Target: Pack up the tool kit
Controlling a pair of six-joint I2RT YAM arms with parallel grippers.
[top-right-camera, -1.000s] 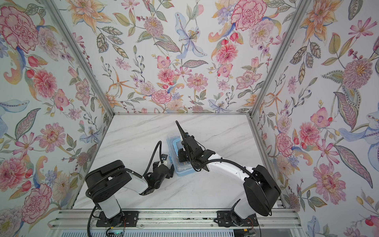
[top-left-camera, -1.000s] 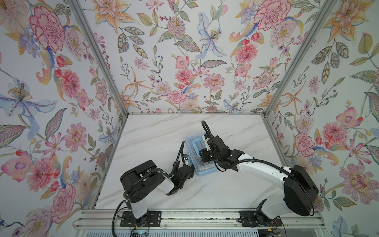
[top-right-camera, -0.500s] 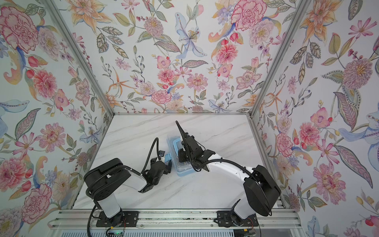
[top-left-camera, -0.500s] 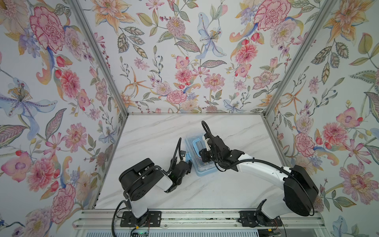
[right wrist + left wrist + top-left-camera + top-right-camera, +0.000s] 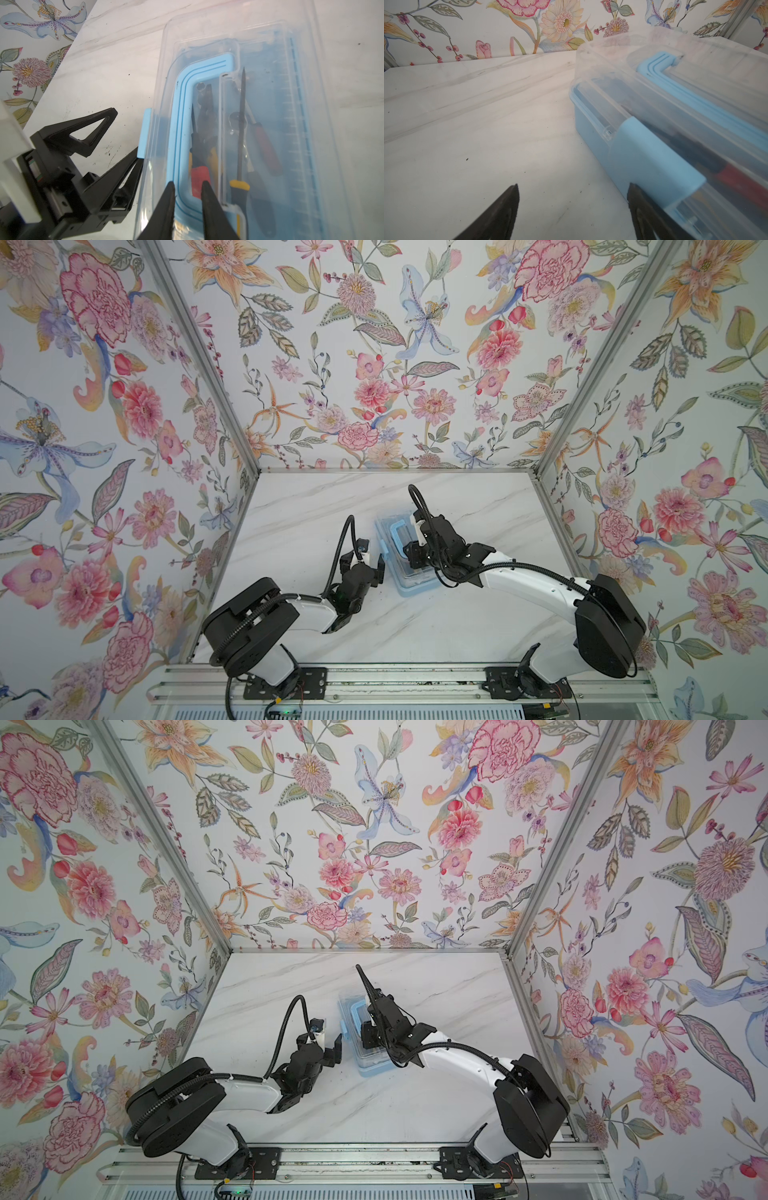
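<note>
The tool kit [image 5: 411,585] lies closed on the counter [image 5: 311,510], directly under the right tool [image 5: 188,185] and just off the outer finger of the left tool [image 5: 363,562]. Through the clear lid, beyond the right tool's tips, show yellow-handled pliers [image 5: 212,153], a dark screwdriver [image 5: 242,104] and a red-handled one [image 5: 266,145].

Compared with a second ago, the left tool has risen and drawn a little to the left, away from the kit. Then it sat lower, close by the box's long side. Now its outer finger [image 5: 133,164] touches the end of the light-blue latch [image 5: 145,133], and its other finger stands well out over bare counter. Its jaws are spread wide, as they were, with nothing between them. The left wrist view shows the latch [image 5: 654,164] right against that finger.

The right tool has not shifted. Its fingers sit close together with a narrow gap, low over the lid at the bend of the blue handle [image 5: 207,62], which lies flat in its recess. Whether they pinch the handle or only press on the lid cannot be told. The kit itself is in the same spot.
</note>
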